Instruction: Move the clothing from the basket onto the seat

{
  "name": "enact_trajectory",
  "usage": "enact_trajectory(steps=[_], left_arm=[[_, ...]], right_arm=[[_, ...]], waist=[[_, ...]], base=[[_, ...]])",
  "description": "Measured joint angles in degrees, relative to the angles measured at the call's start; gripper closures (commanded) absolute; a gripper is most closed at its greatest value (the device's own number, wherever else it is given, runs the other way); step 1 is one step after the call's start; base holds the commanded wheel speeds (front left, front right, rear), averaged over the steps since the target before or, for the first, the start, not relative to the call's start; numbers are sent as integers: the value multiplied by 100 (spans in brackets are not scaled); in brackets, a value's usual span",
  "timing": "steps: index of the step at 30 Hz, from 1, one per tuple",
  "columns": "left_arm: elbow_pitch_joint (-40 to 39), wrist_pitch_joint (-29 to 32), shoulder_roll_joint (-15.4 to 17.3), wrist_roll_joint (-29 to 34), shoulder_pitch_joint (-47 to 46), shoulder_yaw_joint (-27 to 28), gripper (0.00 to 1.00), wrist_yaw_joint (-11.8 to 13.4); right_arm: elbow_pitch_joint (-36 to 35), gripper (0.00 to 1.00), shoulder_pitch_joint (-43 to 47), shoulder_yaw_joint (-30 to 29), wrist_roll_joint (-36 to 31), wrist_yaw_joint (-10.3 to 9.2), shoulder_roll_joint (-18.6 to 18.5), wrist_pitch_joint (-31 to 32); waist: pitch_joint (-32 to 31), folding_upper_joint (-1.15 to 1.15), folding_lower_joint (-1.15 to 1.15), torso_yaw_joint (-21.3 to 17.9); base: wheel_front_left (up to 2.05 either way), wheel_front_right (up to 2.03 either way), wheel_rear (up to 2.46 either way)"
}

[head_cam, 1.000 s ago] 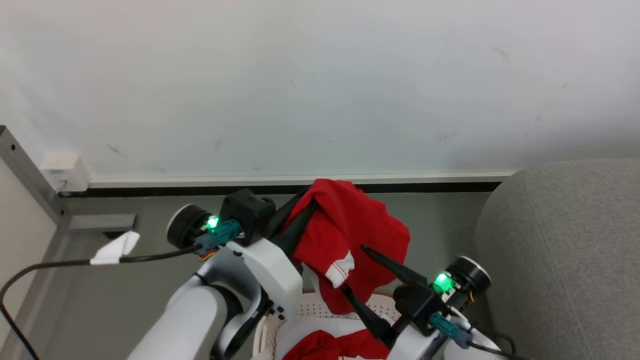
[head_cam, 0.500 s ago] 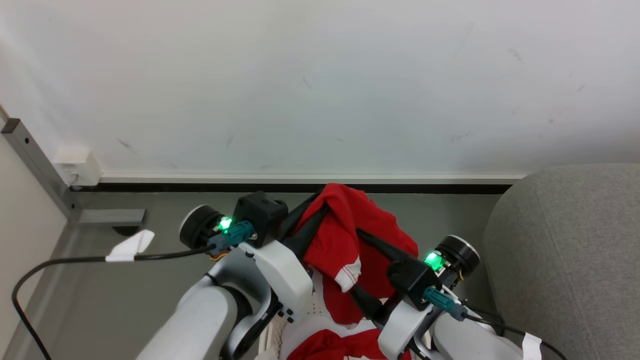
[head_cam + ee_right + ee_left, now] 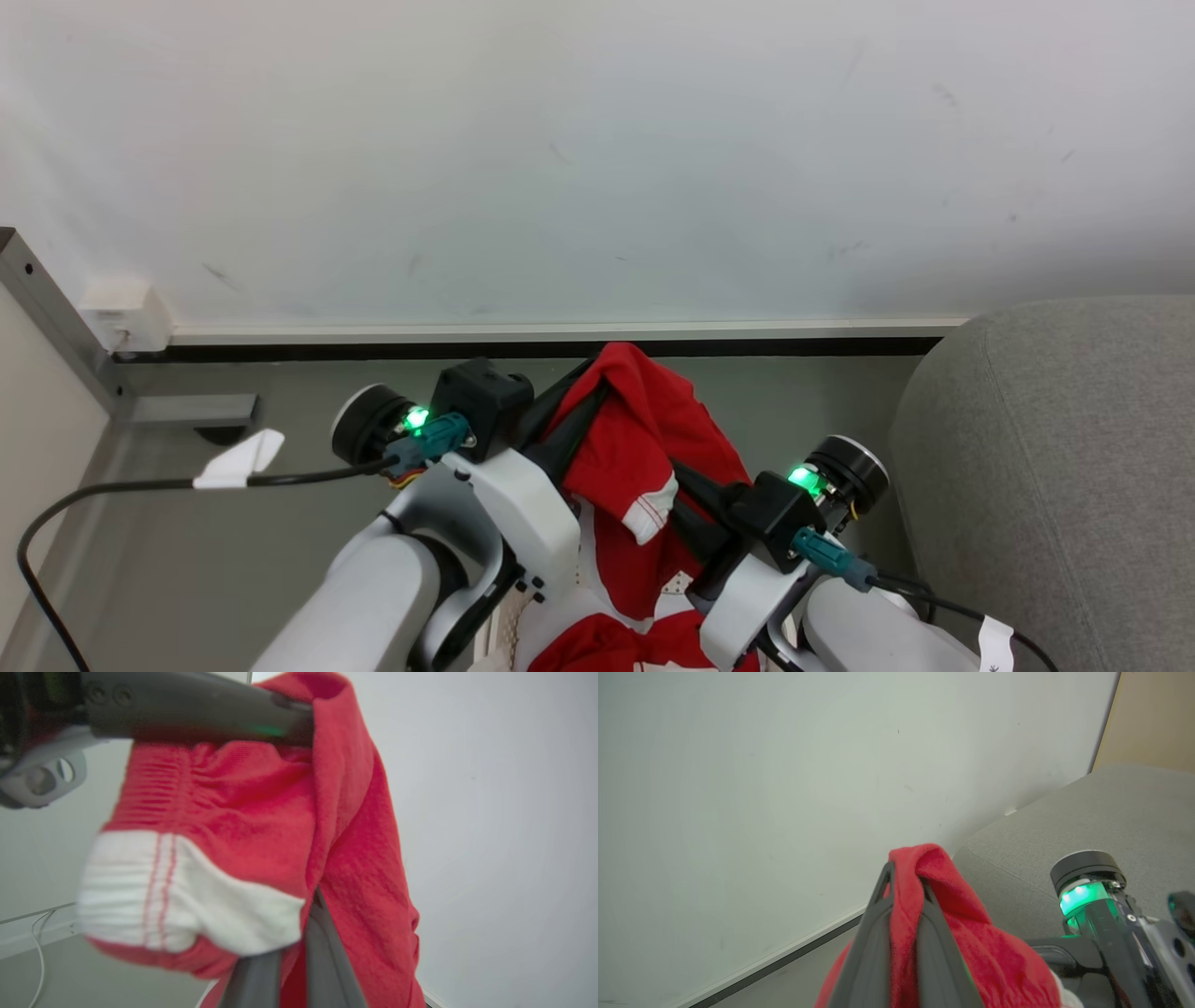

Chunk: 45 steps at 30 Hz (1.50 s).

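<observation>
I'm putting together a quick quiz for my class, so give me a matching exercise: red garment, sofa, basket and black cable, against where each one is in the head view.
Things:
1. red garment
2. sofa
3. basket
4. black cable

Places:
A. trailing along the left side
B. at the far right
C. held up in the middle
D. at the bottom edge, under the garment

Pairs: 1-C, 2-B, 3-D, 4-A
</observation>
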Motion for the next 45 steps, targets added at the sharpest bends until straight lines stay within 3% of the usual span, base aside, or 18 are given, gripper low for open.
enact_trajectory(steps=[13,15,17,24,31,45], left_arm=[[9,-5,46,-9,1,-38,100,52],[11,-8,57,-8,1,-37,62,64],[35,-44,55,-20,2,-32,0,107],[62,-151,40,-45,85,-42,0,170],[-58,-212,54,-29,192,-158,0,189],[-182,-281,-47,93,216,-498,0,164]], right_arm=[[-41,100,16,-171,2,1,1,0],[-46,100,22,-234,2,1,1,0],[-66,100,27,-330,2,1,3,0],[-102,100,16,-715,-64,1,7,0],[-213,100,-86,-1386,-420,1,-78,0],[-1079,100,90,-2409,-489,1,-920,12]], waist=[[1,0,0,-53],[18,0,0,-72],[31,0,0,-99],[107,0,0,-332],[290,0,0,-859],[797,0,0,-2254]], base=[[0,0,0],[0,0,0],[0,0,0],[0,0,0],[0,0,0],[0,0,0]])
